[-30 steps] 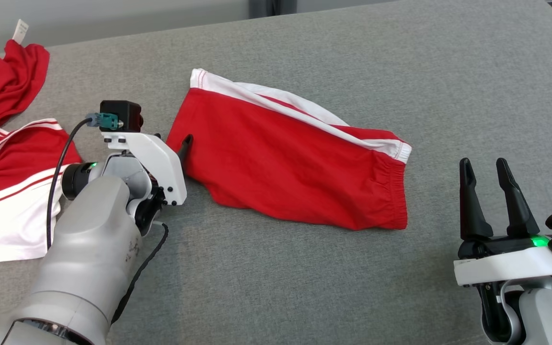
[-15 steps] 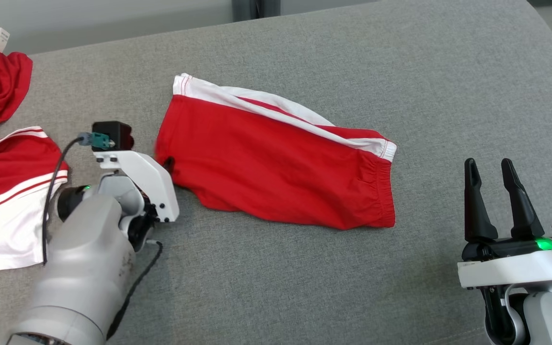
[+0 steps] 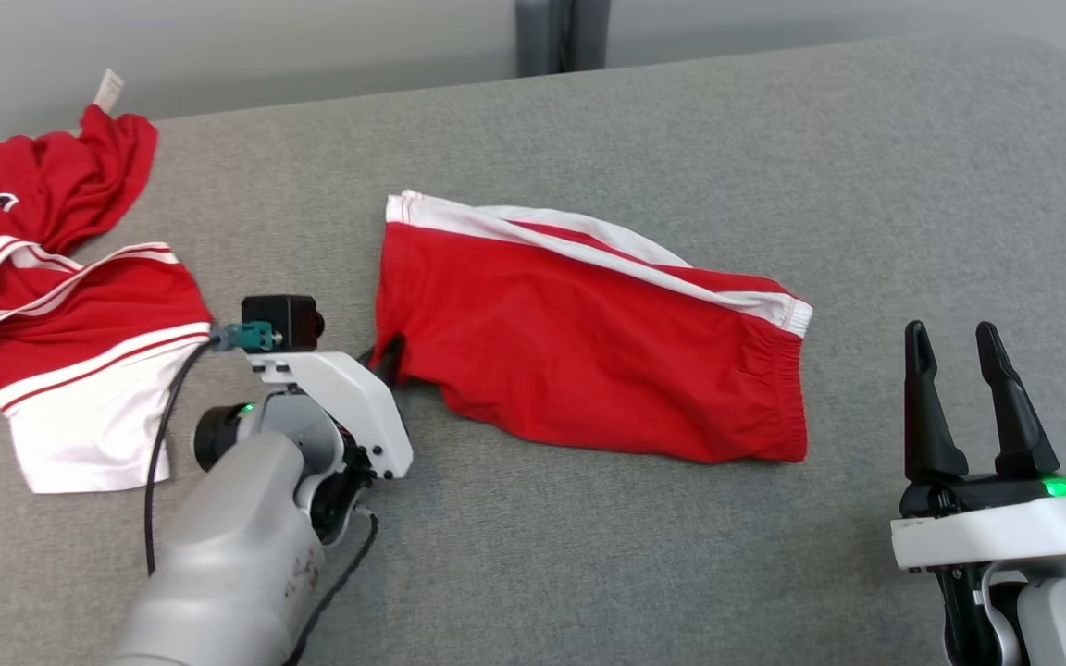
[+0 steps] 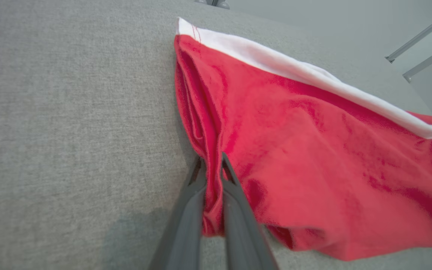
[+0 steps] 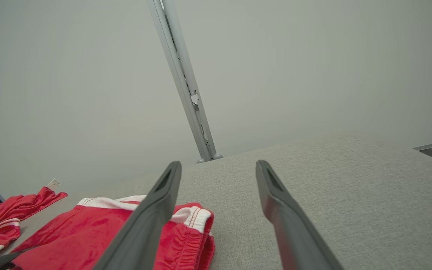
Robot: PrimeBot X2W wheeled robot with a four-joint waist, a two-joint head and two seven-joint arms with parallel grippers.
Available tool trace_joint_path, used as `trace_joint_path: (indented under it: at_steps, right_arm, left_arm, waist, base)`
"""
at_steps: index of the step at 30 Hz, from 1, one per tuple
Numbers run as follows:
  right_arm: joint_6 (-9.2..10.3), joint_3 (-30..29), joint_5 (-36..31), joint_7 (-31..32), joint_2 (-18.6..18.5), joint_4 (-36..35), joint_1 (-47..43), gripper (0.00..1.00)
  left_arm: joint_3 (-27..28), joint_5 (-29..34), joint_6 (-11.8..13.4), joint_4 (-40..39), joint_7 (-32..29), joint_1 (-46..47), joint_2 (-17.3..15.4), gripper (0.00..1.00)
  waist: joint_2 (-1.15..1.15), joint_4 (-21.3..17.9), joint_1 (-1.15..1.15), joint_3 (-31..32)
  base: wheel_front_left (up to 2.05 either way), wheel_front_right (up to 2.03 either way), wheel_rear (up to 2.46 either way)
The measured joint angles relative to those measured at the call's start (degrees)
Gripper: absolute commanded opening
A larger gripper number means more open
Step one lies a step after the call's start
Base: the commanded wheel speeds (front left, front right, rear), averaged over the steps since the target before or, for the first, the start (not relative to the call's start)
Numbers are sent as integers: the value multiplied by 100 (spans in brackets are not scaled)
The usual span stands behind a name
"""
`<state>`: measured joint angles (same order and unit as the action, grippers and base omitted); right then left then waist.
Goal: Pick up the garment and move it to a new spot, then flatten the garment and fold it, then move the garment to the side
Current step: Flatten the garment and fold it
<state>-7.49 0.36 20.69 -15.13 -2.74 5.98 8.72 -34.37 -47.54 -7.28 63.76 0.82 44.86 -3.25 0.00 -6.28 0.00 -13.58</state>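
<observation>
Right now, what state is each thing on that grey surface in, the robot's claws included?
Red shorts: lying flat on the grey surface, near-left corner pinched and bunched.
Left claw: shut on that corner of the red shorts.
Right claw: open, empty, off to the right of the shorts.
Red and white garment: crumpled, unfolded, untouched at the far left.
</observation>
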Motion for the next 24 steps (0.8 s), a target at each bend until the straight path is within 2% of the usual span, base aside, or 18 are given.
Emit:
trace_joint_path:
  at_steps: [9,18,24]
  right_arm:
    - [0,-82,-156,26,0,19,-139,100]
    - [0,-55,-272,219,-1,-15,-249,100]
    - [0,-46,-322,360,0,-74,-349,100]
  left_arm:
    - [76,-430,43,-1132,315,-1003,2,0]
    - [146,-544,698,-2157,218,-1935,-219,0]
    - [193,-612,1194,-3159,27,-2488,-396,0]
  waist:
    - [0,354,0,274]
    - [0,510,0,439]
    - [0,486,0,499]
  base:
    - [0,0,0]
    - [0,0,0]
    - [0,0,0]
